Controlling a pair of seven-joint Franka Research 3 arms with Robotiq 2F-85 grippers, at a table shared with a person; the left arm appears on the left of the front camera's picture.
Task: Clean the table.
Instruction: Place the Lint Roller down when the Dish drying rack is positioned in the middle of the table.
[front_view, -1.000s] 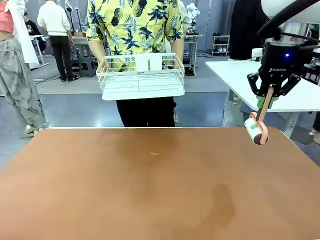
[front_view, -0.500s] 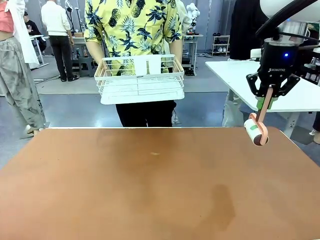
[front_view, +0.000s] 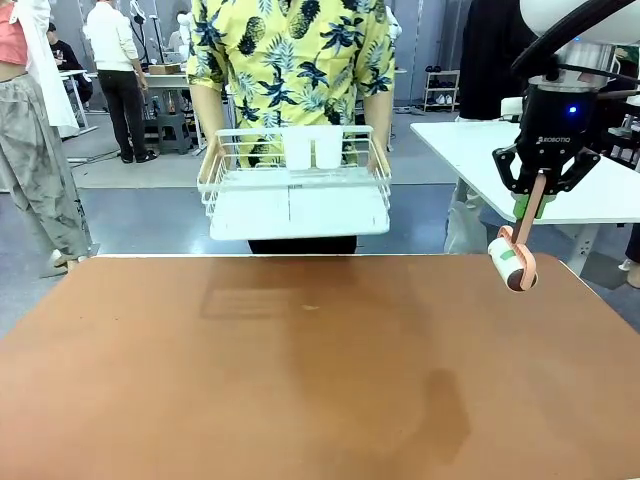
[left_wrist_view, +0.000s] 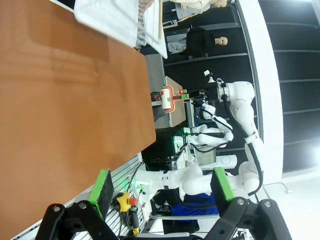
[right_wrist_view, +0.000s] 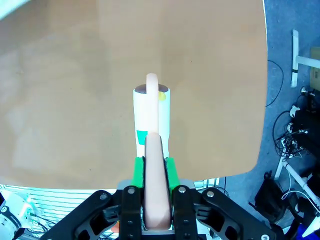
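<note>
Right claw: black two-finger right gripper (front_view: 540, 199) with green pads, clenched on the pale pink plastic handle of a white-barrelled lint roller (front_view: 514, 264); hangs at about 2 o'clock of the front view, above the far right corner of the table.
Right claw, wrist view: right gripper (right_wrist_view: 152, 172) pinching the pink handle between both pads, lint roller (right_wrist_view: 151, 112) pointing straight down toward the wood-coloured top.
Left claw: black left gripper (left_wrist_view: 162, 185) with green pads, released, jaws wide apart, nothing between them; poised past the table's near edge.
Step in hand: judged as tool held ready, rolling not yet begun; roller seems clear of the surface, though contact is hard to rule out from the front.
Next move: likely calls for lowering the barrel flat onto the top, then drawing it across with light, even pressure; handle must stay square in the pads so the barrel rolls rather than skids.
Table: large rectangular table with a smooth matte reddish-brown top (front_view: 150, 400), filling the lower half of the front view from 3 to 9 o'clock.
Table surface: bare, faint darker patch toward 5 o'clock, tiny pale speck near centre.
Person: at 12 o'clock beyond the far edge, holding a white wire rack (front_view: 296, 185) with a solid white tray base, just above the table's far edge.
</note>
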